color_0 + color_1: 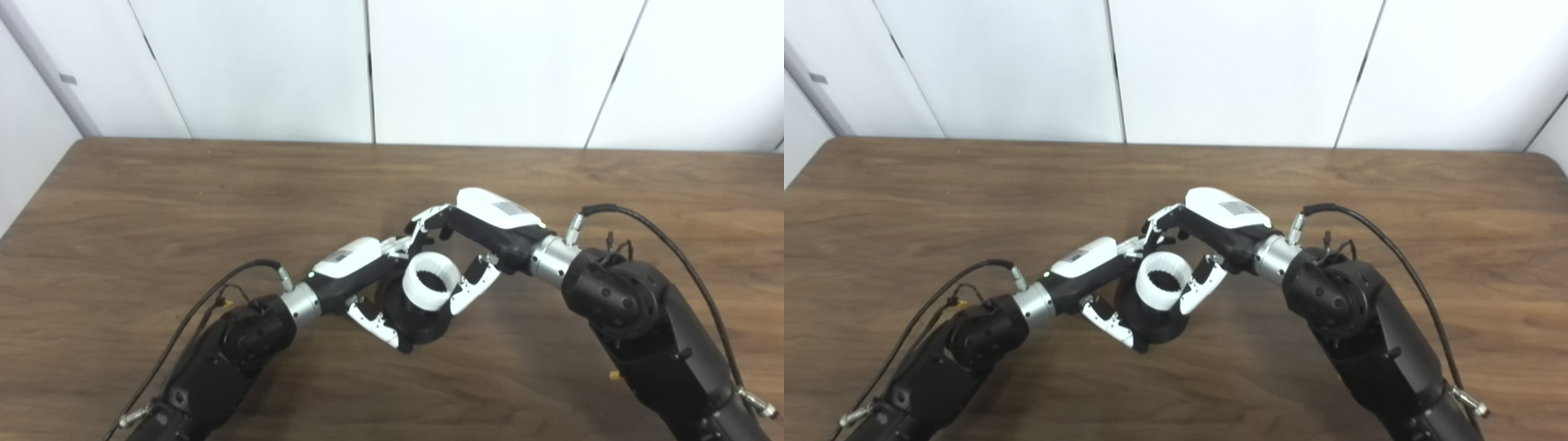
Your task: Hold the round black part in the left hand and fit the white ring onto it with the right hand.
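Your left hand (358, 269) gripped the round black part (416, 318); your right hand (471, 245) clasped the white ring (430, 282) atop it, bore tilted up toward the camera.

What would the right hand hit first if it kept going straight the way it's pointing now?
Likely the left hand. The right hand, shut on the white ring atop the round black part, points down-left at it; depth is unclear.

Two head cameras side by side, looking steeply down at table (184, 202), close; views overlap almost fully.
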